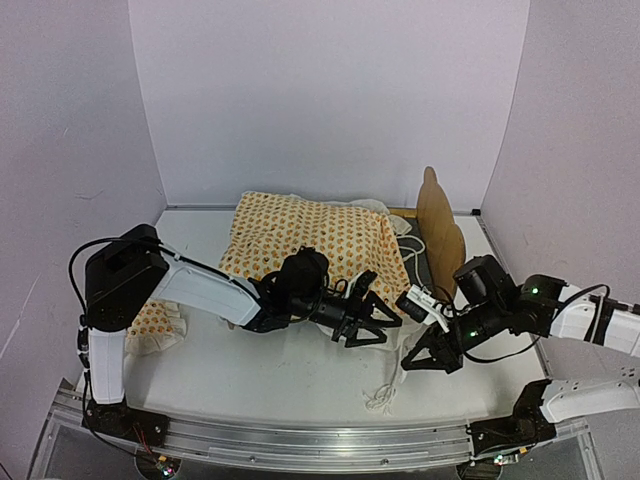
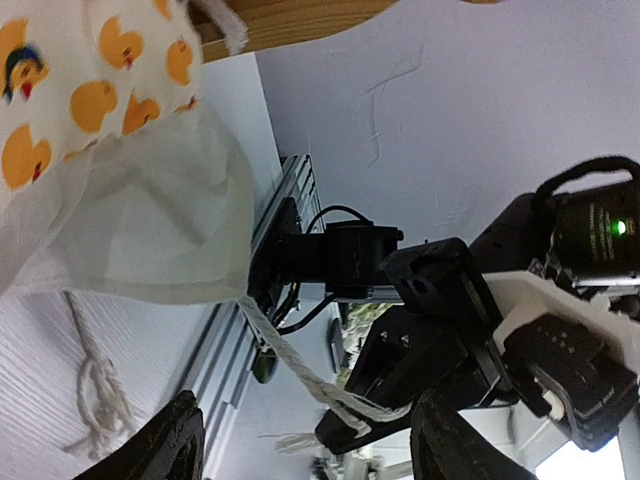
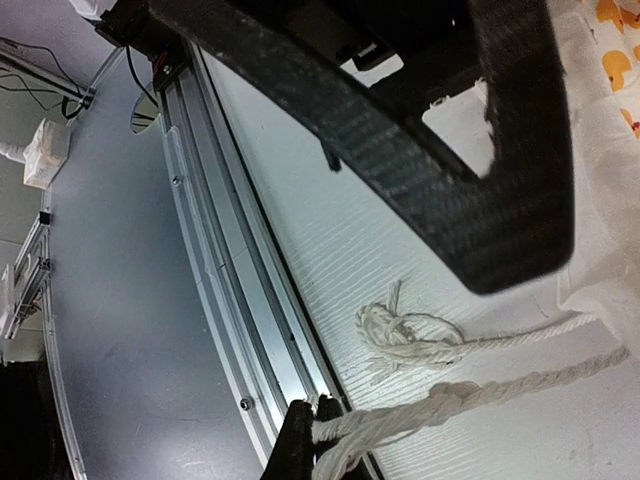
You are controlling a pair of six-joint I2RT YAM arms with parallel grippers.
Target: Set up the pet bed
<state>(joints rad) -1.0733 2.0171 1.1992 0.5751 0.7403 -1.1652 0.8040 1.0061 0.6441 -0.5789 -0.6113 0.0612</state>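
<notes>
We log the pet bed (image 1: 437,215) under the duck-print cover (image 1: 300,235), headboard (image 1: 431,195) upright at its right edge; left end effector (image 1: 380,312) released at the cover's near edge; right end effector (image 1: 410,362) clenched on its tie cord (image 3: 480,395).

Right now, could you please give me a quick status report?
Left gripper open at cover's edge. Right gripper shut on tie cord. Pet bed mostly hidden under duck-print cover; headboard showing.

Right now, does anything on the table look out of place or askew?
The duck-print cover lies bunched over the pet bed, hiding most of it. One tie cord is pinched in the right gripper. The small pillow lies apart, by the left arm.
</notes>
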